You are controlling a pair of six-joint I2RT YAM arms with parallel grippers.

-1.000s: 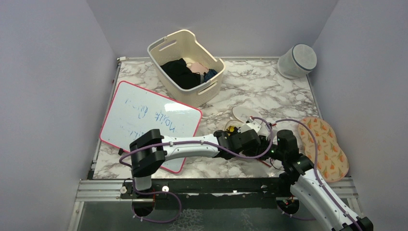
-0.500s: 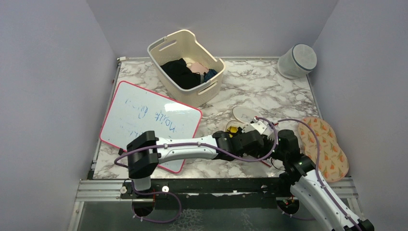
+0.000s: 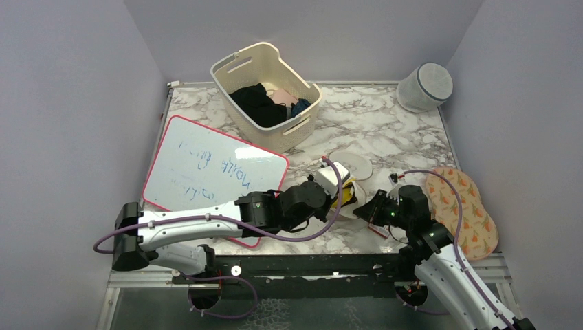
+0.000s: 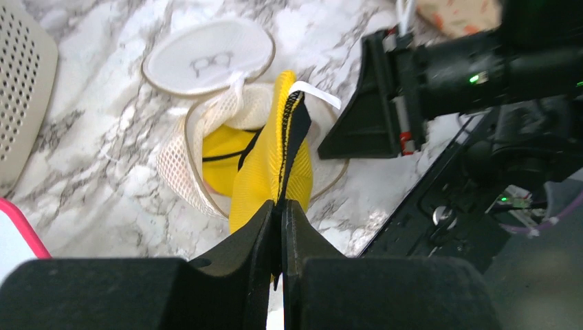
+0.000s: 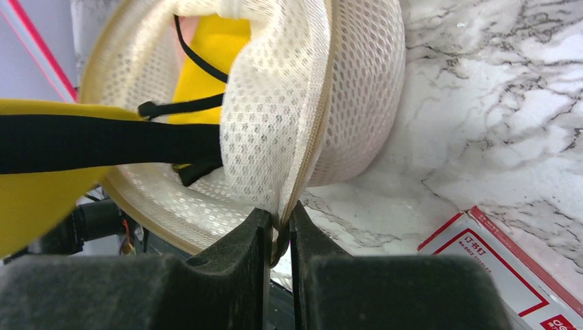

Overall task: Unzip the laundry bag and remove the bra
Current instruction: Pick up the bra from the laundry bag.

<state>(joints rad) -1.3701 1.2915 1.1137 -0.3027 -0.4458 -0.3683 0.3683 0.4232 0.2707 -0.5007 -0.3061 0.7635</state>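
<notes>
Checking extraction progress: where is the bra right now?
Left wrist view: the yellow bra is half out of the open laundry bag, pinched by the left gripper, near the middle front of the table.

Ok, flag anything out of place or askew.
Nothing spilled or damaged. The laundry bag lies unzipped, lid flipped back, with the yellow bra half out, pinched in the left claw; the right claw pinches the bag's mesh edge.

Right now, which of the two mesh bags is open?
The squat cream laundry bag: its lid is flipped back and a yellow bra sticks out. The tall grey bag at the back looks closed.
</notes>
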